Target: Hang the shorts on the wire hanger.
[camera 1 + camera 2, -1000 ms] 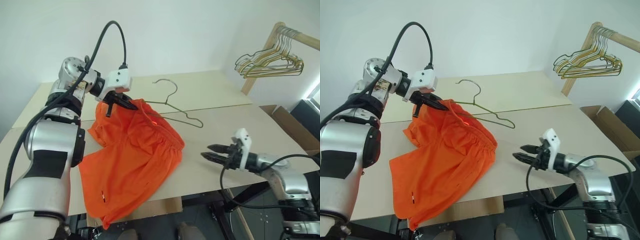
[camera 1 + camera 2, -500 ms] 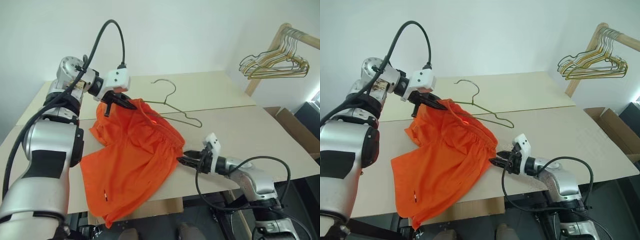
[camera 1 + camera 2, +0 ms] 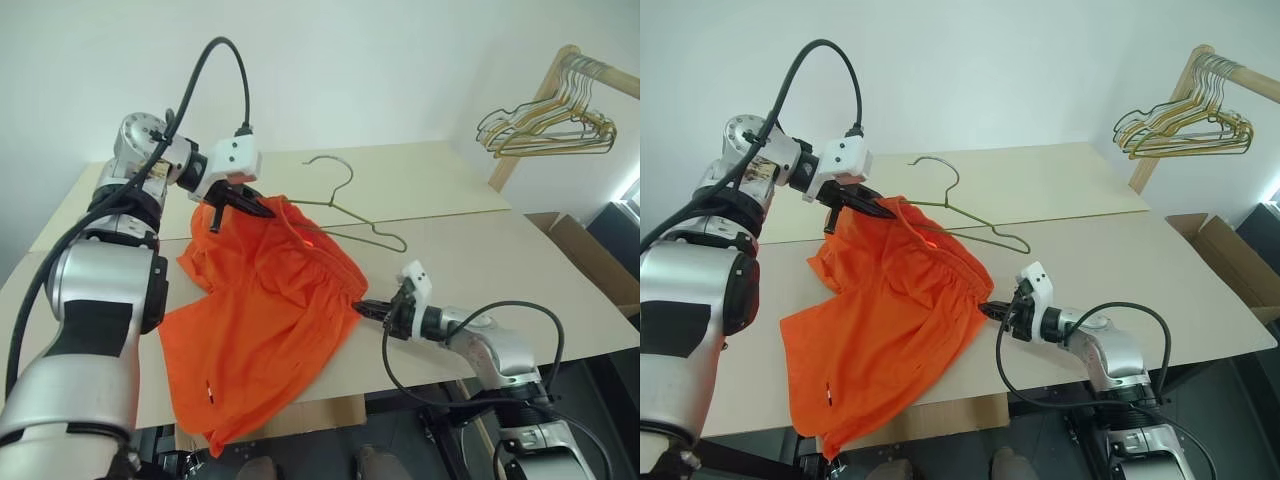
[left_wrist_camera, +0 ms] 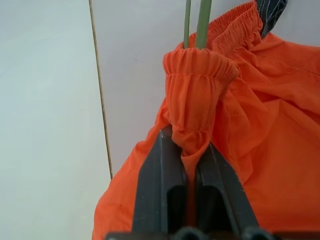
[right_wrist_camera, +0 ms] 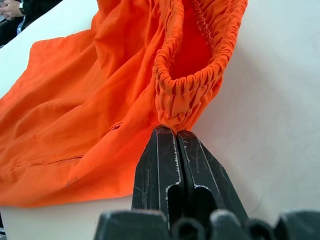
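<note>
A pale counter (image 3: 470, 255) of two butted boards stands against a white wall, with a wooden rack (image 3: 535, 100) at the far right carrying a bunch of hangers (image 3: 545, 125) and a cardboard box (image 3: 590, 255) beside the counter's right edge. The shorts (image 3: 265, 320) lie spread over the counter's near left part, one leg drooping past the front edge. The left gripper (image 3: 262, 208) is raised above the counter, its jaws clamped together on a bunched fold of the waistband at the far corner of the shorts, lifting that corner; in the left wrist view the fabric is pinched between the two fingers (image 4: 162, 185). The hanger (image 3: 345, 215) has one end running into the waistband just beyond those jaws, while its hook and the rest of its triangle lie on the bare counter behind the shorts. The right gripper (image 3: 362, 308) is low over the counter at the right edge of the shorts, its jaws pressed together with their tips touching the gathered waistband; whether any fabric is caught between them cannot be told.
</note>
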